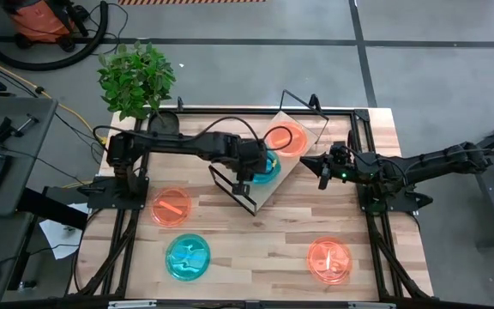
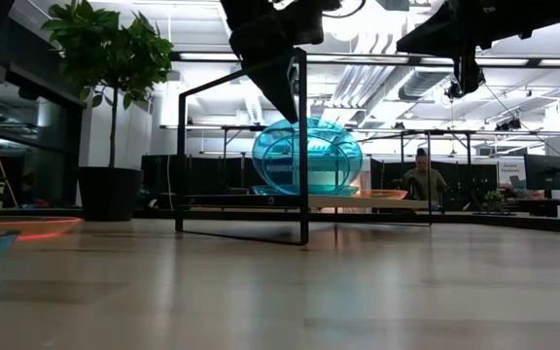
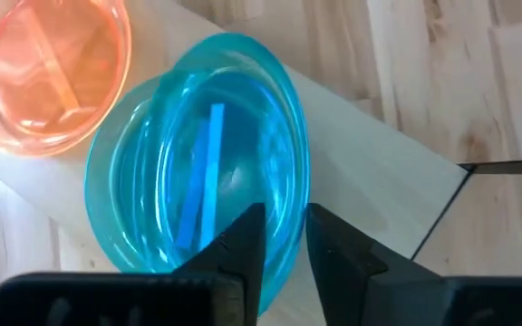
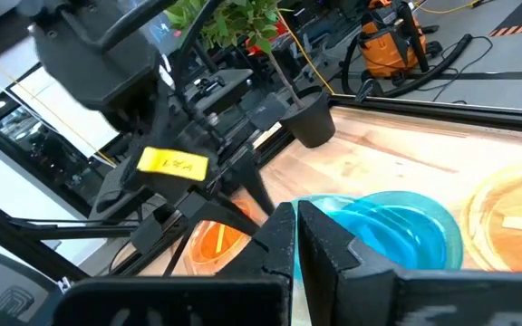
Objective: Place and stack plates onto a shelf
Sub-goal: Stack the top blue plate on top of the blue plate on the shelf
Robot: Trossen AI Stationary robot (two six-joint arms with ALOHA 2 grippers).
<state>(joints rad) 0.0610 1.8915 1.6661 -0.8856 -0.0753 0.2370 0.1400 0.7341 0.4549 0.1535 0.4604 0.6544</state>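
The shelf stands slanted at the table's middle. An orange plate lies flat on its far end. Beside it a cyan plate stands steeply tilted, its lower edge resting in a second cyan plate that lies flat on the board. My left gripper points down at the tilted plate's raised rim, open, with one finger inside the plate and one outside. My right gripper hangs shut and empty in the air just right of the shelf. My left gripper comes from above, slanting down, and its fingers straddle the raised rim of the tilted cyan plate, one inside the bowl and one outside. There is a gap between them. Whether either finger touches the rim, I cannot tell.
On the tabletop lie an orange plate at the left, a cyan plate near the front left and an orange plate at the front right. A potted plant stands at the far left corner. Black wire frames rise at the shelf's ends.
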